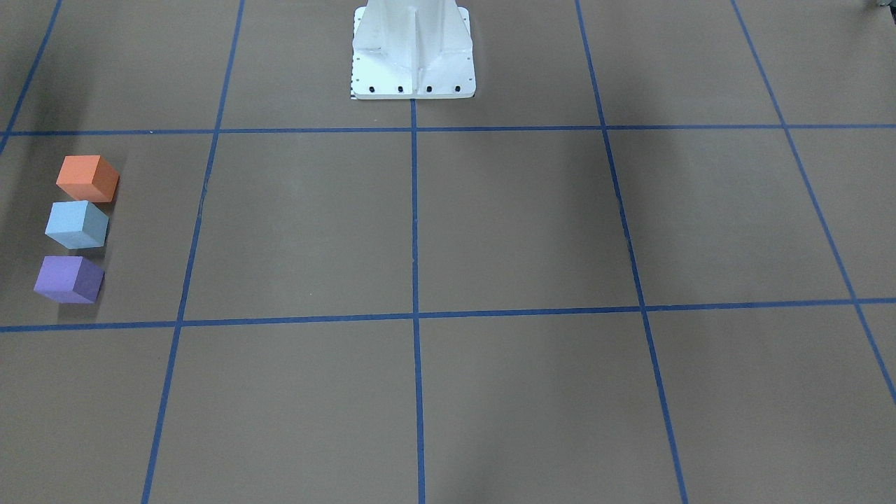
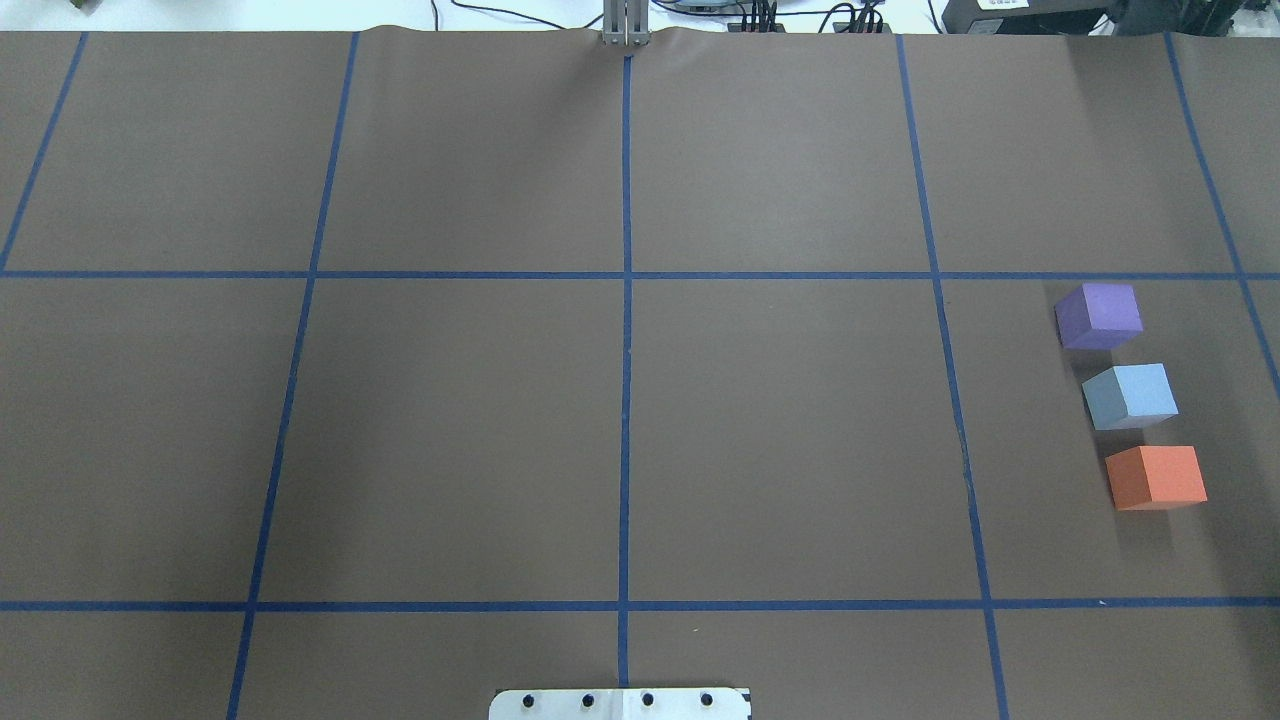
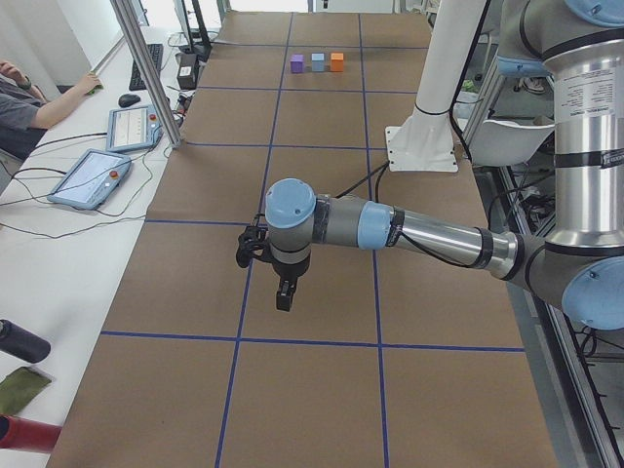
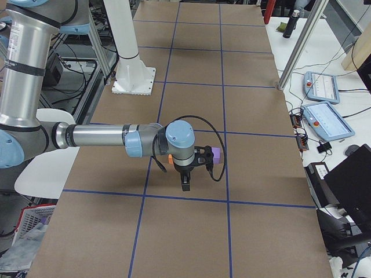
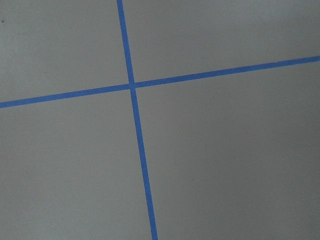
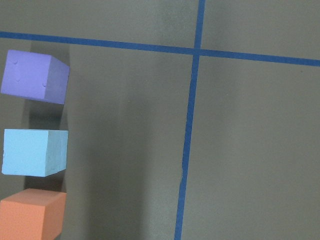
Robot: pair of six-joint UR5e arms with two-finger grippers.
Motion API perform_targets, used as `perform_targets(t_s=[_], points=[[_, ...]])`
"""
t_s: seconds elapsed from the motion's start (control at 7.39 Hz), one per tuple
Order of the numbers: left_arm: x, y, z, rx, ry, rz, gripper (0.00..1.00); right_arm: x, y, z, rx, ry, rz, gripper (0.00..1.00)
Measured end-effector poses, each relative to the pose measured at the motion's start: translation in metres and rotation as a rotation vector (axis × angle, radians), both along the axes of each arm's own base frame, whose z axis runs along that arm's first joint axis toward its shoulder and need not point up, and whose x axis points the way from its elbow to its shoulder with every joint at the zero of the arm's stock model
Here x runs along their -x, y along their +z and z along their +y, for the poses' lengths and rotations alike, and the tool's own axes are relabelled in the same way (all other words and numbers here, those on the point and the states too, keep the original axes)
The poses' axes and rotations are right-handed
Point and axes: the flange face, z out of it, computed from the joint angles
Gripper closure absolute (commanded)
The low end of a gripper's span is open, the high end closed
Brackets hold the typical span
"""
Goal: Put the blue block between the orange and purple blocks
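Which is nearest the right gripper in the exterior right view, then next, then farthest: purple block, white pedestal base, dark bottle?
From the right gripper:
1. purple block, close by it, toward the operators' side.
2. white pedestal base, midway along, at the robot's edge.
3. dark bottle, at the far end, operators' side.

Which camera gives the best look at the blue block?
The right wrist view: the blue block is close, large and whole. Overhead and front-facing show it whole but smaller. Exterior left shows it tiny and far; in exterior right the right arm hides it; left wrist misses it.
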Motion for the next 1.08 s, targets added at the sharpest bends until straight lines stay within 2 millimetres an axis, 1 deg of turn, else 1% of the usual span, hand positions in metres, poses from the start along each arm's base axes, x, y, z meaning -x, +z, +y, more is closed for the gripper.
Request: perform_targets(t_s=[1.08], points=[[0.0002, 0.0025, 0.0027, 0.009, -0.001, 0.004, 0.00, 0.0019, -0.0068, -0.0014, 0.001, 0.027, -0.025, 0.00]])
